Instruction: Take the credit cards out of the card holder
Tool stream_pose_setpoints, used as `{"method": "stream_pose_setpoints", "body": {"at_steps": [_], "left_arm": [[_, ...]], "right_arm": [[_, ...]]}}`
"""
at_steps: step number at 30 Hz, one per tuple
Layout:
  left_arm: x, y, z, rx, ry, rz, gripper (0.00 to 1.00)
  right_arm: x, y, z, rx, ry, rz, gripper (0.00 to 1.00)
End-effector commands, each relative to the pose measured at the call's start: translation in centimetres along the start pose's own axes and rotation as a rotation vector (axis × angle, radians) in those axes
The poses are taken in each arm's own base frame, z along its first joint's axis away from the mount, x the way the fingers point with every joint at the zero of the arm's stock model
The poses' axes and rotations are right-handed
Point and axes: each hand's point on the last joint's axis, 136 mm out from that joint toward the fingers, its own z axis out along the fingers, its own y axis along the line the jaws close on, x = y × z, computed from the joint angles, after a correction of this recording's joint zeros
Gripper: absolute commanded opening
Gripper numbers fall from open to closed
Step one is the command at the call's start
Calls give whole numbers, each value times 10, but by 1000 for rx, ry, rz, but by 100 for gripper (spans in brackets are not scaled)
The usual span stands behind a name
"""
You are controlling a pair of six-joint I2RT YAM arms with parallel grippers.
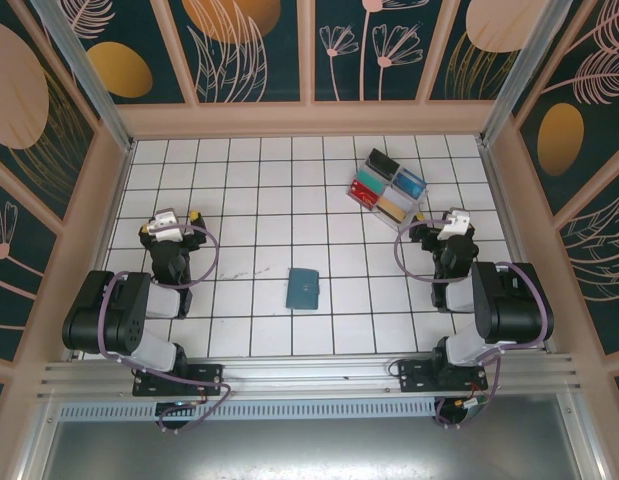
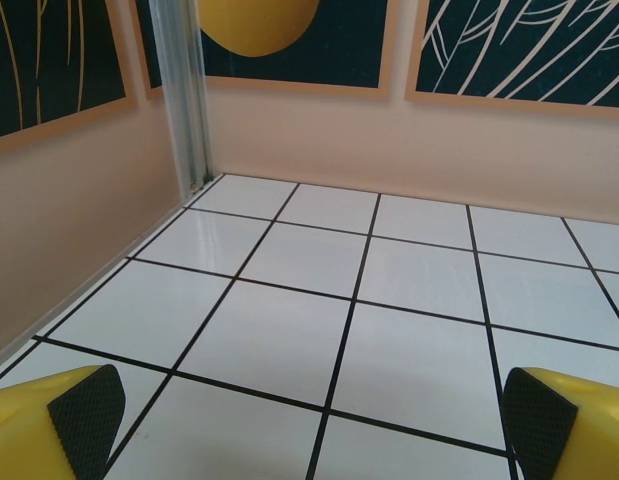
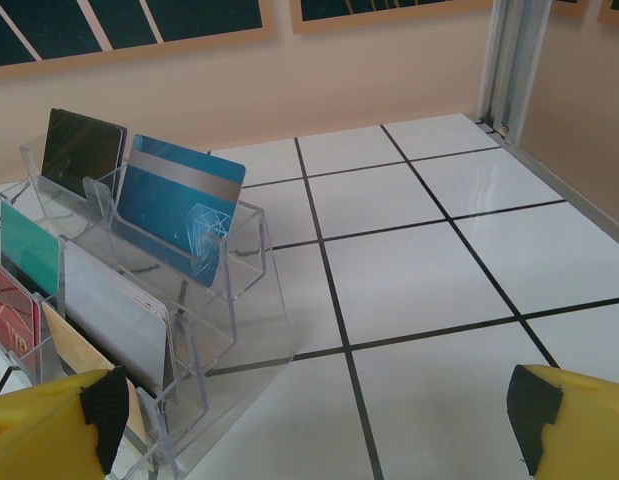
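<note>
card holder (image 1: 303, 288) lies flat and closed, mid worktop (image 1: 259, 170), closer to the near edge, between the two arms, nothing touching it. Left pincer (image 1: 171, 217) near the left edge: jaws wide apart, empty. Right pincer (image 1: 449, 218) near the right edge: same, wide apart, empty. Clear tray (image 1: 389, 187) of coloured cards sits near it, toward the far-right corner.

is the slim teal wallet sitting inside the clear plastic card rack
No, the slim teal folding wallet lies flat on the white tiled table, apart from the clear plastic card rack at the back right.
</note>
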Motion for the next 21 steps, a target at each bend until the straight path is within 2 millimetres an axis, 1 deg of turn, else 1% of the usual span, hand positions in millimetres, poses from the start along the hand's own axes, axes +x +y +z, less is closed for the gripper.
{"method": "stream_pose_setpoints", "body": {"at_steps": [1, 4, 6, 9, 12, 14, 16, 18, 19, 21], "left_arm": [[-7, 6, 0, -23, -27, -18, 99], [-12, 13, -2, -62, -36, -37, 99], [-16, 11, -5, -46, -51, -33, 99], [-24, 18, -7, -90, -41, -50, 99], [-35, 19, -2, -117, 8, -56, 99], [-42, 19, -1, -128, 32, -94, 99], [-49, 17, 0, -130, 72, -158, 99], [-54, 20, 2, -175, 139, -265, 99], [-54, 18, 3, -183, 177, -293, 99], [-52, 11, 7, -174, 271, -301, 99]], "right_arm": [[-23, -2, -7, 15, -76, 26, 99], [-39, -8, -14, 61, -95, 38, 99], [-53, -14, -17, 105, -101, 60, 99], [-73, -24, -18, 183, -73, 99, 99], [-90, -24, -24, 203, -56, 140, 99], [-99, -24, -28, 213, -51, 207, 99], [-103, -20, -29, 204, -13, 284, 99], [-105, -13, -27, 192, 58, 349, 99], [-104, -9, -26, 186, 93, 375, 99], [-107, 7, -22, 126, 177, 427, 99]]}}
